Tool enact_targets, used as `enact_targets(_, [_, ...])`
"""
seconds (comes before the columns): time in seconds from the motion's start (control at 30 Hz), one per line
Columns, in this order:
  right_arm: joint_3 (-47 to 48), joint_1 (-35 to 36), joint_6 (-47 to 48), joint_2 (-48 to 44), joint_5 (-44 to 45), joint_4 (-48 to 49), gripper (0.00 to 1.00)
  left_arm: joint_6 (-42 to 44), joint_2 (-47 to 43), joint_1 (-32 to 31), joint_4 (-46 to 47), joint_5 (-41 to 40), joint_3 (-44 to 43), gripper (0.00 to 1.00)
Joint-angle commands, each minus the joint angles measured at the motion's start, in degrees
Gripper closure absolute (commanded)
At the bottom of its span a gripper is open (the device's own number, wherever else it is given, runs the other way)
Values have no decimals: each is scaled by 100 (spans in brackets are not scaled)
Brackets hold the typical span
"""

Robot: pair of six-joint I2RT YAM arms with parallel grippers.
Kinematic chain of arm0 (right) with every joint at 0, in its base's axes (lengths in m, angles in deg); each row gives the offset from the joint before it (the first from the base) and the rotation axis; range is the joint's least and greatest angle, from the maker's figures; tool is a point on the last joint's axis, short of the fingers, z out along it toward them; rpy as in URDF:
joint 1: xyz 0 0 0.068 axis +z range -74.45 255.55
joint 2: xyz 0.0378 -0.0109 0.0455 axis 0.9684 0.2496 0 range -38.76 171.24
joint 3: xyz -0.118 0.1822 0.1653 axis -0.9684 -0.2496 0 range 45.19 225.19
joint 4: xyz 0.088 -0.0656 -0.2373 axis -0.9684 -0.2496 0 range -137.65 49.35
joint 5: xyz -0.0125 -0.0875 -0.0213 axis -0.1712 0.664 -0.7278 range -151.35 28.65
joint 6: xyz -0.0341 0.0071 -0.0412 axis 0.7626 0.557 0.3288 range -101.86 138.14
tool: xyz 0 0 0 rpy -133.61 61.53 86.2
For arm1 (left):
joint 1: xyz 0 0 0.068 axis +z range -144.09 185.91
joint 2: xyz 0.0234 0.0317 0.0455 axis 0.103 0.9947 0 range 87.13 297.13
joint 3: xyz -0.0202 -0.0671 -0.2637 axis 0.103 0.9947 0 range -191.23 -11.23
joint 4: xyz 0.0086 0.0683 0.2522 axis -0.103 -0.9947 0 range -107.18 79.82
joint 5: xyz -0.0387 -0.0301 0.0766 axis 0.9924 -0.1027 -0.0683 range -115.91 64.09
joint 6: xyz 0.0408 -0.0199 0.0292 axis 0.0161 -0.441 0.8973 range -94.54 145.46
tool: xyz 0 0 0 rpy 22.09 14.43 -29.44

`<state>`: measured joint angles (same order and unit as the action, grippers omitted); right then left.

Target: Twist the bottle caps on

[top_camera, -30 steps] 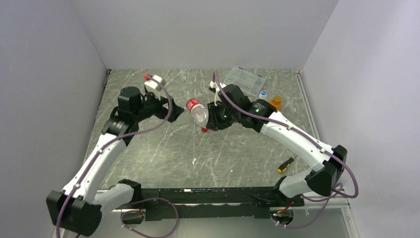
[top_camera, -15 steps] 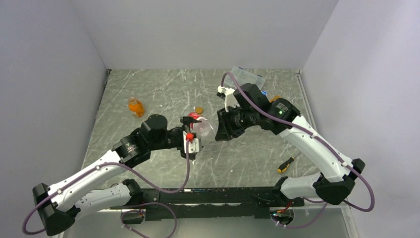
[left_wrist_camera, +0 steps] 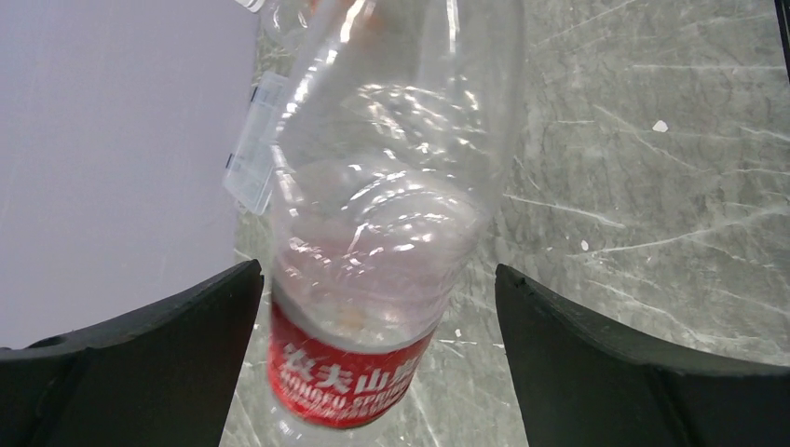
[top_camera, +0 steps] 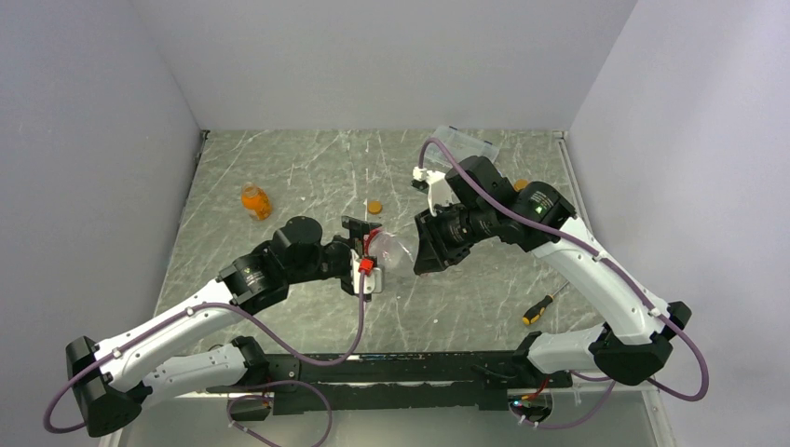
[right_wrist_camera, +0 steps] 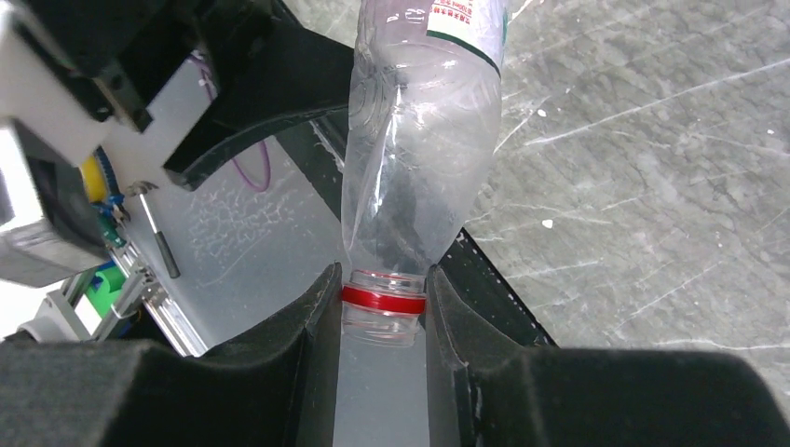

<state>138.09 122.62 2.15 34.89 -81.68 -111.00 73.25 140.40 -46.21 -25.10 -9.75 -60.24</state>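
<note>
Grey marbled worktop (top_camera: 279, 177), white walls (top_camera: 391, 65). Clear bottle (right_wrist_camera: 419, 158) aloft at centre, uncapped neck clenched in right tool (right_wrist_camera: 382, 317); left tool (left_wrist_camera: 377, 289), newly swung in from just left, spread wide around body, not gripping. Handover for capping likely.

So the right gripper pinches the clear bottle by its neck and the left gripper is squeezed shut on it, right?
Not quite. The left gripper is open: the left wrist view shows its fingers apart on either side of the clear bottle, not squeezing it. The right gripper does pinch the neck.
</note>
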Motion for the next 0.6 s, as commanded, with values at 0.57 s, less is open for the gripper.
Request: enact_targets(0.57, [826,83,159,314,-83,124,94,-1158,67,-85,886,514,194,32])
